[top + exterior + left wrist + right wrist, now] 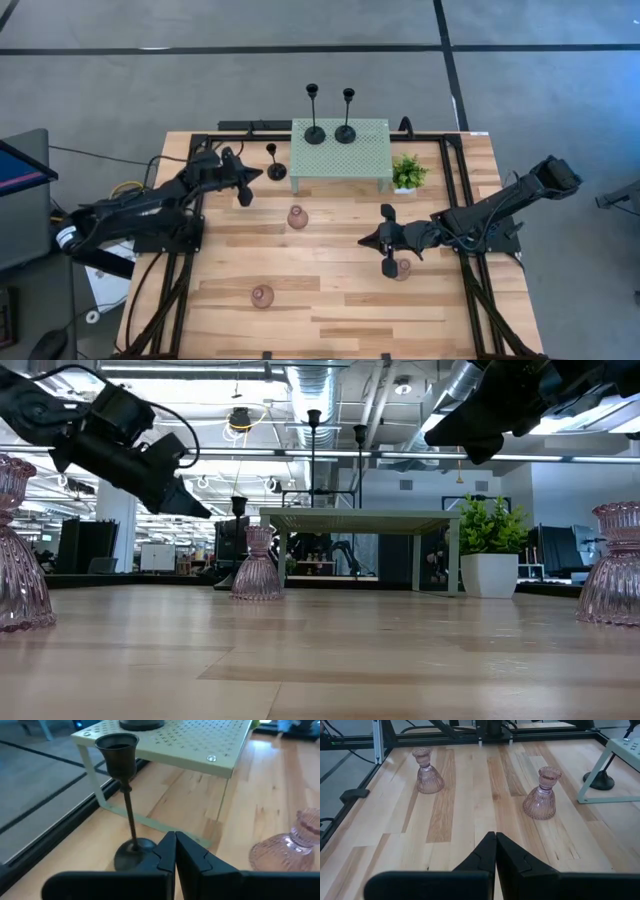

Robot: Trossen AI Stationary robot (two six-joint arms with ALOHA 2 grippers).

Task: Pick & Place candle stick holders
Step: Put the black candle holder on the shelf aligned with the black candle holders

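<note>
The left claw (246,196) hangs above the tabletop (330,300) with its two fingers pressed together, clenched on nothing. Just ahead of its tips stands a slim black candle stick holder (125,795), upright on its round base, apart from the fingers. That holder sits on the wood right beside the corner leg of the pale green mesh stand (340,152). Beyond the left claw, on top of the stand, two more black holders (314,112) and (346,112) stand upright side by side near the stand's far edge. To the side of the left claw, out in the open wood, a pinkish glass holder (297,217) stands upright, well clear of the fingers.

The right claw (388,266) also has its fingers closed tight and empty, raised off the wood. A second pinkish holder (403,268) sits just beside it on the tabletop; in the high view the fingers partly overlap it, and contact cannot be told. A third pinkish holder (262,296) stands well apart from both claws, toward the near side of the tabletop. In the right wrist view two of the pink holders (542,794) and (426,771) stand ahead of the closed fingers, both upright.

A small green potted plant (407,173) stands next to the stand's other end.
</note>
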